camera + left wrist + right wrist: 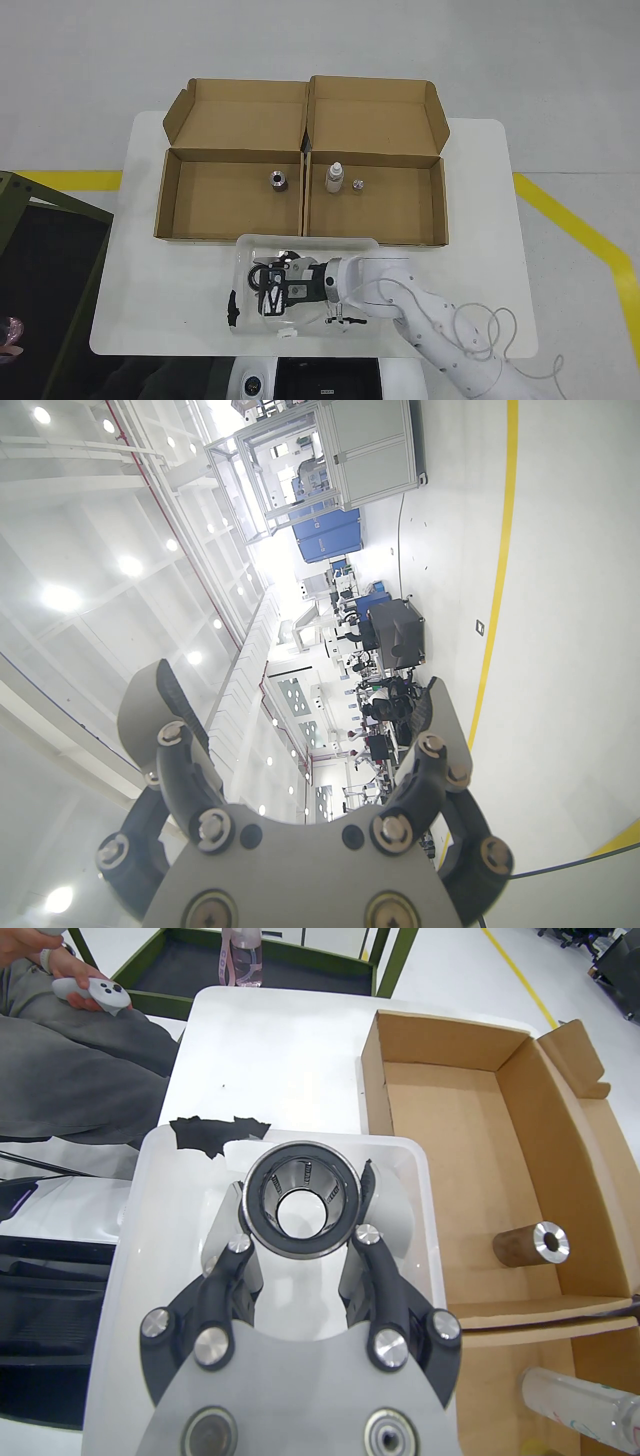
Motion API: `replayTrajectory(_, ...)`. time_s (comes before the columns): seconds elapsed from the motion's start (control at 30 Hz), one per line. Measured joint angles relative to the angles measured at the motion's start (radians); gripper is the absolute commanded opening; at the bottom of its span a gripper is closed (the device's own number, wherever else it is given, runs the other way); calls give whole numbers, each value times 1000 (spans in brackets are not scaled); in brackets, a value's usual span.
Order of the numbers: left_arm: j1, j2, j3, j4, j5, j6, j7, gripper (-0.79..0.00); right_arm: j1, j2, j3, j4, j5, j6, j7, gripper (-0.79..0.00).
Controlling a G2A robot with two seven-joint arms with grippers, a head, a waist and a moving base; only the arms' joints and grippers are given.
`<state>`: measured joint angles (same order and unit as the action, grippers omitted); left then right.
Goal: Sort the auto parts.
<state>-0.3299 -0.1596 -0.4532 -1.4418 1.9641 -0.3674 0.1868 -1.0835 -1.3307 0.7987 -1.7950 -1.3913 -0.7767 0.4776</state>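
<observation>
Squeezed a ring (302, 1242) in the right gripper (303, 1193) over the tub (165, 1188). Saw a tube (277, 181) in one box (215, 205), a bottle (334, 178) in the other box (400, 210).

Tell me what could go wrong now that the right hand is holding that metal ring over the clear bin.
The right hand grips the ring by its curved sides, so it may slip or twist out. Moving toward the cardboard box, it could clip the bin rim or box wall. Dropped in, it might roll into the brown cylinder lying there.

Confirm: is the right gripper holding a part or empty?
Holding. The right gripper is shut on a metal sleeve, fingers pressing both its sides.
</observation>
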Motion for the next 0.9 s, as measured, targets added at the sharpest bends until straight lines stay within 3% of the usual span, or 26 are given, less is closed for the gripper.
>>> replayTrajectory(0.43, 0, 0, 0, 0, 0, 0, 0, 0, 44, 1, 33, -42, 64, 27, 17, -785)
replayTrajectory(0.9, 0, 0, 0, 0, 0, 0, 0, 0, 132, -12, 31, 15, 131, 71, 10, -785)
